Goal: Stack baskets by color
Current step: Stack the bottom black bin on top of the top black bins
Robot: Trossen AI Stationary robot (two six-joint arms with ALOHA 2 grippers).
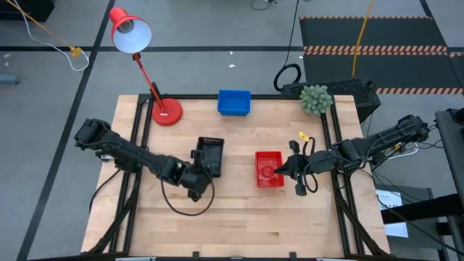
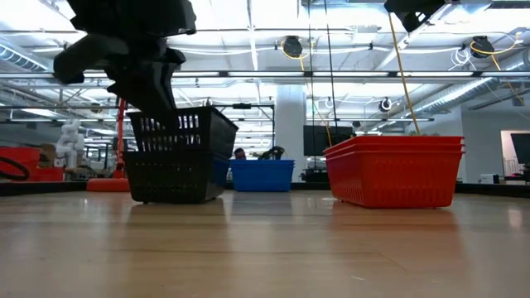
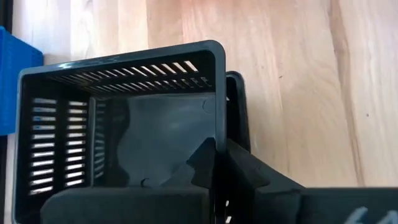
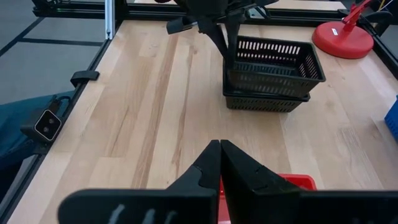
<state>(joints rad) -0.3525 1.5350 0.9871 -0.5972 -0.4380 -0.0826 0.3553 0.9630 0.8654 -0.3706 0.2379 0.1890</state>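
Observation:
Two black baskets [image 1: 211, 155] sit nested at the table's middle left, and the top basket [image 4: 273, 59] lies slightly askew in the lower one [image 4: 266, 101]. My left gripper [image 1: 197, 170] is shut on the top basket at its near end. The red baskets [image 1: 270, 168] stand stacked to the right of the middle. My right gripper [image 1: 288, 170] hovers shut well above their right edge [image 4: 292, 182], touching nothing. A blue basket [image 1: 233, 102] rests at the far edge. In the low view the black stack [image 2: 176, 157] stands left, the blue basket [image 2: 262, 175] behind, and the red stack [image 2: 394, 170] right. My left gripper holds the top black basket by the wall at its near end [image 3: 217, 134]. One finger [image 3: 200, 163] is inside the basket and the other finger [image 3: 249, 169] outside. The fingers slant down from the table's left near side. The basket rests tilted in the lower basket [image 3: 239, 106].
A red desk lamp stands with its round base [image 1: 167, 111] at the far left. A green plant-like ball [image 1: 315, 98] sits at the far right corner. Black frame rails [image 1: 138, 138] run along the table's left and right sides. Bare wood [image 1: 232, 217] fills the near half.

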